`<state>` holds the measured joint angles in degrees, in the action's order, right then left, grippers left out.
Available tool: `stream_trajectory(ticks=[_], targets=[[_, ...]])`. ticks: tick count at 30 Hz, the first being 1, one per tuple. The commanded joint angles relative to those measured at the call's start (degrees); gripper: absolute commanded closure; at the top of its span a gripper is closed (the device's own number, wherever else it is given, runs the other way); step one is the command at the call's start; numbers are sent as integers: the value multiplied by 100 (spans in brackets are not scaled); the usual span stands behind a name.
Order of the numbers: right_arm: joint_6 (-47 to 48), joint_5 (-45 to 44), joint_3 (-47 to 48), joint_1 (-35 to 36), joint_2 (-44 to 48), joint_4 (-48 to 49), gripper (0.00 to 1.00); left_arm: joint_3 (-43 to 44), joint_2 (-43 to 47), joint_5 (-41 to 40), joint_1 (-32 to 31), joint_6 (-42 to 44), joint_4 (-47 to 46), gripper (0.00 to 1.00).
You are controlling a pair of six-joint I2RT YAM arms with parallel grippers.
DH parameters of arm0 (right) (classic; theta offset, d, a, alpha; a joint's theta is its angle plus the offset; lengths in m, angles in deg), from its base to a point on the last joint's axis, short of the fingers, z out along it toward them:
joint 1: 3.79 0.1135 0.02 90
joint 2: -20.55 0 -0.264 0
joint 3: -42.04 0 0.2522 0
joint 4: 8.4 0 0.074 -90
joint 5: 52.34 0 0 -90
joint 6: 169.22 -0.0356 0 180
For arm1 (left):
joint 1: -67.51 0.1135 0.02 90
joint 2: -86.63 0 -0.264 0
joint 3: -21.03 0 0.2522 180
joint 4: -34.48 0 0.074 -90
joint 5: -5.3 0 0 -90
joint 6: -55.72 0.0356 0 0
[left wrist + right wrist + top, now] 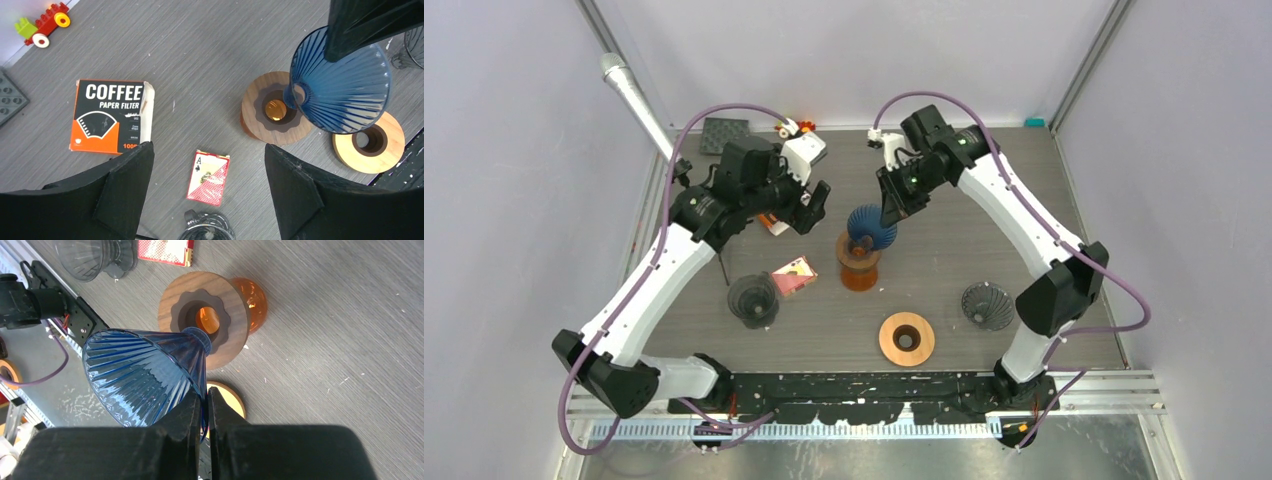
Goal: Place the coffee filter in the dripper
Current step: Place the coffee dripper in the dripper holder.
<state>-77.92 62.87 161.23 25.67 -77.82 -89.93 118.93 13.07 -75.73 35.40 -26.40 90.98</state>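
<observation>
My right gripper (890, 215) is shut on the rim of a blue ribbed glass dripper (871, 228), holding it tilted just above the wooden collar of an orange glass stand (859, 268). In the right wrist view my gripper (206, 405) pinches the blue dripper's (145, 375) wall, its spout near the collar's hole (205, 320). The orange and black coffee filter box (107, 117) lies closed on the table. My left gripper (207, 150) is open and empty, hovering above the table between the box and the stand (275, 107).
A red card pack (208, 177) lies under my left gripper. Two dark glass drippers (754, 298) (987, 305) stand left and right. A light wooden ring (907, 338) lies near the front. A toy car (45, 25) sits at the back.
</observation>
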Motion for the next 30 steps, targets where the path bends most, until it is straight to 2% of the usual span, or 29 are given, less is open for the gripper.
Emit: stream_trajectory(ticks=[1,9,16,21,30], targets=[[-127,118,334,140,-159,101,99,-137,192,-136,52,-55,-343,17],[-125,137,410,268,-461,197,99,-289,122,27,57,-133,-398,19],[-125,-90,327,323,-607,277,99,-585,-78,513,57,-663,-605,21],[-292,-103,265,333,-686,369,99,-673,-252,1090,58,-1317,-824,27],[-278,-117,234,336,-813,369,100,-999,-475,1274,59,-1745,-1342,35]])
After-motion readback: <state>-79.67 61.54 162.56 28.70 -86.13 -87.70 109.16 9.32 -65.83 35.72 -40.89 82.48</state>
